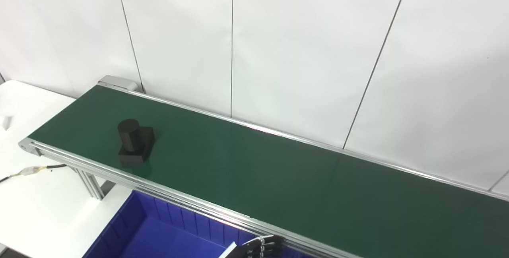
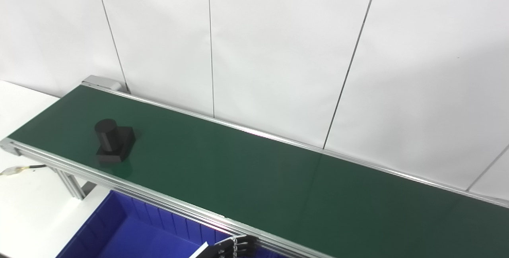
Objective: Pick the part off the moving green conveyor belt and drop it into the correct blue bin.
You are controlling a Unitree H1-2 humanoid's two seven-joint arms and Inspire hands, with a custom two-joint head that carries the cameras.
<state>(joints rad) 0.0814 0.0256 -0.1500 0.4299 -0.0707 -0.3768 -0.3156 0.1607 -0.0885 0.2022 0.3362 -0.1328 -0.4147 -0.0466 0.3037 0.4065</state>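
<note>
A black part, an upright cylinder on a square base, stands on the green conveyor belt near its left end, close to the front rail. It also shows in the right eye view. The tips of my left hand peek in at the bottom edge, just below the belt's front rail and over the blue bin. The hand is far to the right of the part and holds nothing that I can see. Most of it is cut off by the picture's edge. My right hand is out of view.
The belt runs diagonally from upper left to lower right, with aluminium rails on both sides. A white table with a cable lies to the left. A white panelled wall stands behind.
</note>
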